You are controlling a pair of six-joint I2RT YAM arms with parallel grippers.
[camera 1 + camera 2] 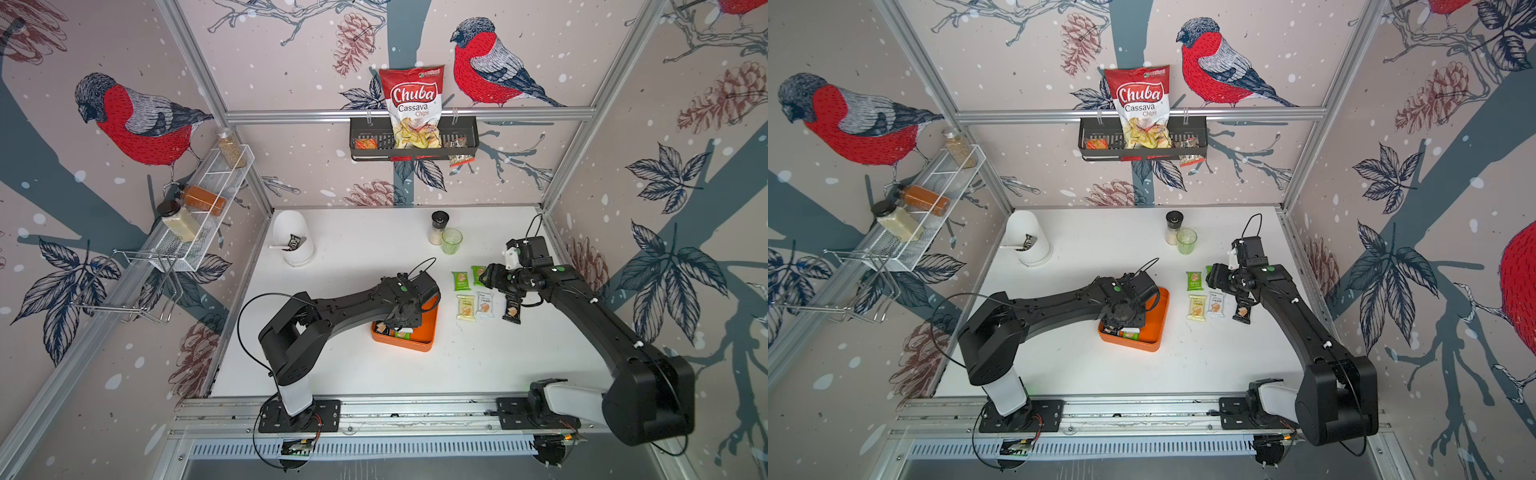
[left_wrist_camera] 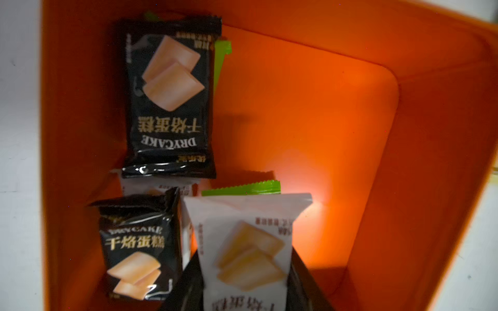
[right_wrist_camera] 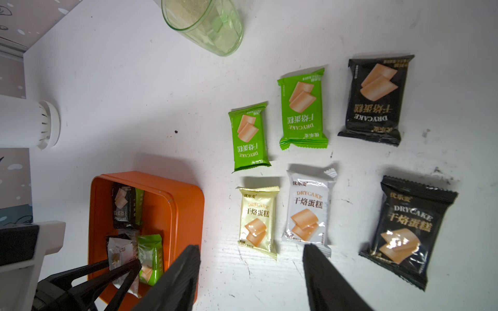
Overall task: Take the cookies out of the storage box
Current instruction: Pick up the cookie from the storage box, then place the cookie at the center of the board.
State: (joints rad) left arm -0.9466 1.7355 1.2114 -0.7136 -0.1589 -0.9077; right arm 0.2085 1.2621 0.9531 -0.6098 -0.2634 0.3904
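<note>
The left end effector (image 3: 125, 262) reaches into the orange box (image 1: 426, 328), its jaws pressed onto a white packet (image 2: 246, 242). Two black packets (image 2: 168, 99) and a green packet (image 3: 149, 258) lie beside it inside the box. The right end effector (image 3: 250, 247) hovers with its jaws spread over the counter (image 3: 134, 107), above six cookies (image 3: 308, 212) laid in two rows beside the box.
</note>
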